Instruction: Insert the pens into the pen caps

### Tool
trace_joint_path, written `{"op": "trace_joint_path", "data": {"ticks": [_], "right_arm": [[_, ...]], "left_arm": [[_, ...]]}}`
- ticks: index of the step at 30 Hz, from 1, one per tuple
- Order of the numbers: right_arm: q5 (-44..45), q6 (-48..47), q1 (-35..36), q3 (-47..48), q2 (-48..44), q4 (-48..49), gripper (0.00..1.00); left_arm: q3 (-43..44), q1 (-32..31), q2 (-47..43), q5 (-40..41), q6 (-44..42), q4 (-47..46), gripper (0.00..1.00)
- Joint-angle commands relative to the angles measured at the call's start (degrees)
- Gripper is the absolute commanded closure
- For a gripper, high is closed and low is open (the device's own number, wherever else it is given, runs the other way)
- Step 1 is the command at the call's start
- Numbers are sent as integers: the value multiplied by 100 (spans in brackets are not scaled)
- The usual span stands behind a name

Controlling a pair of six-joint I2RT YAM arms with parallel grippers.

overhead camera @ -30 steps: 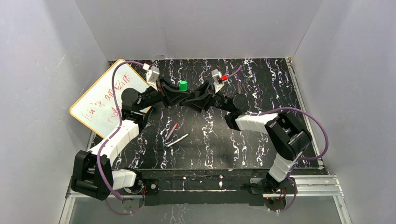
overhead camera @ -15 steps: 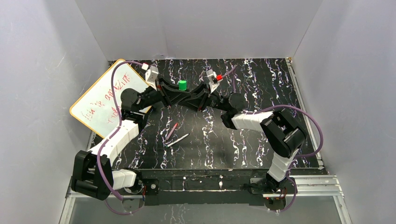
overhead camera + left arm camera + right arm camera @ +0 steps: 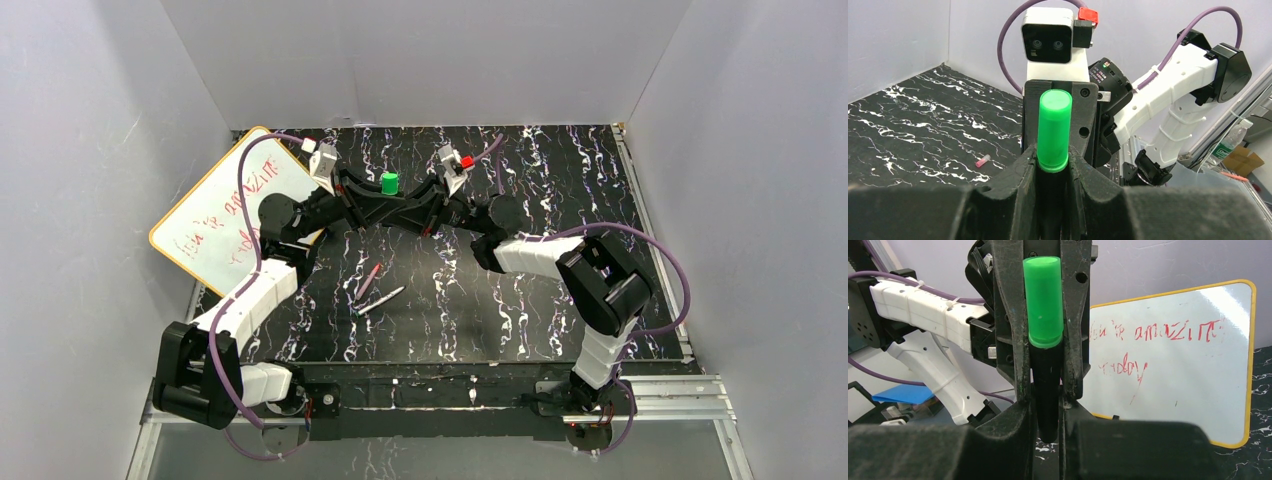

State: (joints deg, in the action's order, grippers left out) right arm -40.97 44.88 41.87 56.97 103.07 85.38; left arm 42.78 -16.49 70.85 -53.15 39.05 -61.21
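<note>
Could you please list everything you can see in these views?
Black pen: one, black, held between both grippers.
Green cap: one, green, on the black pen.
Magenta pen: one, magenta, lying mid-table.
White-grey pen: one, white-grey, beside the magenta pen.
Pink cap: one, pale pink, lying on the table.
Whiteboard: one, yellow-rimmed, left edge.
Table: one, black marbled.
Left gripper: one, black, shut on black pen.
Right gripper: one, black, shut on black pen.

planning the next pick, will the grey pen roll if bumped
Likely: the grey pen looks slim and round, lying flat on the table, so a side nudge could roll it. It seems stiff and light, so it may skid. The magenta pen close by might get knocked.
</note>
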Motion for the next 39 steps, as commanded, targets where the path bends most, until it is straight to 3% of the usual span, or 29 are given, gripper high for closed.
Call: {"op": "trace_joint_path", "data": {"ticks": [1,4,8,11,13,22,32,35,38,39], "right_arm": [[-13,-33,6,262,-14,237,99],[-32,-133,6,194,-79,180,99],[-53,-190,6,135,-78,175,99],[-73,-175,8,128,-72,200,99],[-84,-173,6,128,-73,204,99],[-148,-182,7,111,-111,215,99],[-206,-139,6,149,-72,248,99],[-215,-138,6,151,-68,241,99],[-229,-138,8,154,-76,215,99],[-231,-140,10,153,-81,211,99]], "left_arm": [[-30,3,-67,-76,71,-164,99],[37,5,-18,-115,160,-157,74],[87,14,-41,-192,180,-158,60],[128,20,-98,-252,178,-148,42],[157,30,-113,-269,162,-137,40],[359,457,-221,-29,-49,-14,41],[813,463,-46,-63,-58,-9,44],[845,463,-4,-77,-60,-9,54],[860,463,23,-90,-40,-7,78],[860,463,37,-109,-32,-7,81]]}}
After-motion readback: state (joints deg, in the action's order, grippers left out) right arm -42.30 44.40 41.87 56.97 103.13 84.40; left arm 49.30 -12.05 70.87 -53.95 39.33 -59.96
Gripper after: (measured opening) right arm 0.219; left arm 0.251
